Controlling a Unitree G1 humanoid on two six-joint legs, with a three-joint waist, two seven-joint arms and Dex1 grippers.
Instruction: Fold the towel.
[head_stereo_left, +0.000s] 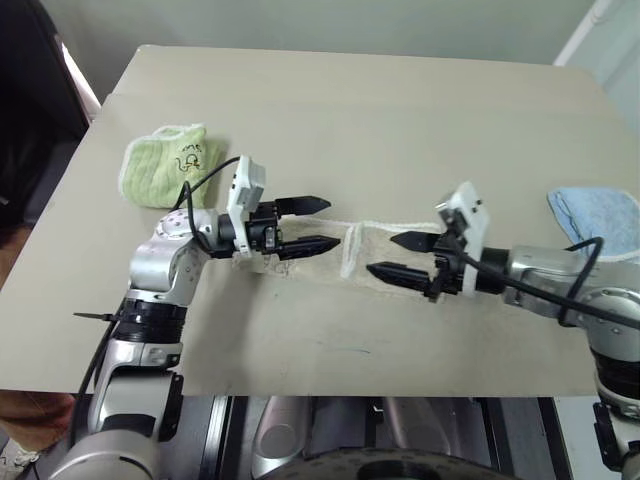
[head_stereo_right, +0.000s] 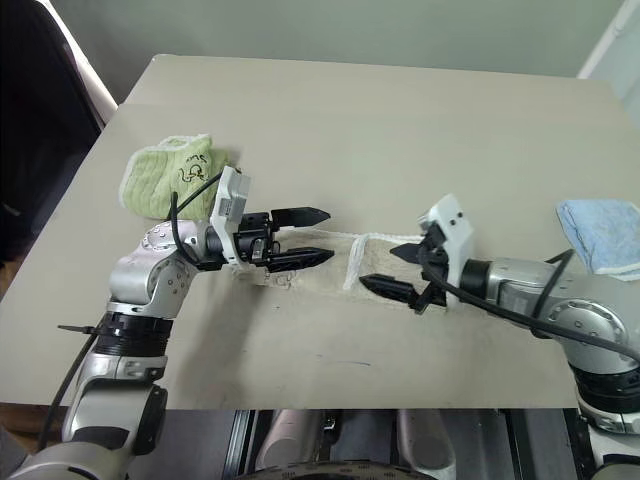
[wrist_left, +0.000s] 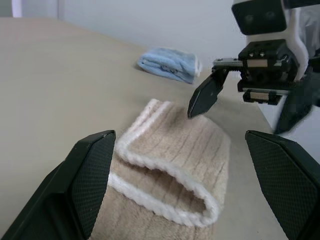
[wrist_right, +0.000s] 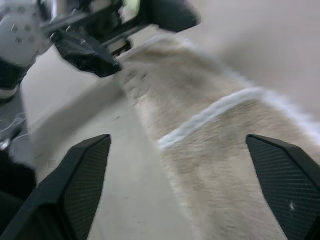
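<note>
The beige towel (head_stereo_left: 365, 245) lies on the table as a long narrow folded strip, its white corded edge crossing the middle. My left gripper (head_stereo_left: 325, 223) hovers open over the strip's left end, pointing right. My right gripper (head_stereo_left: 383, 254) is open over the right part, pointing left, with nothing between its fingers. In the left wrist view the towel's folded end (wrist_left: 175, 150) lies between my open fingers (wrist_left: 92, 180), with the right gripper's finger (wrist_left: 201, 98) just beyond it. The right wrist view looks along the towel (wrist_right: 220, 150) toward the left gripper (wrist_right: 95, 55).
A small light-green cloth (head_stereo_left: 170, 165) with a printed drawing sits bunched at the table's left. A light-blue cloth (head_stereo_left: 600, 220) lies at the right edge. The tan table (head_stereo_left: 350, 110) stretches bare behind the towel, and its front edge runs just below my arms.
</note>
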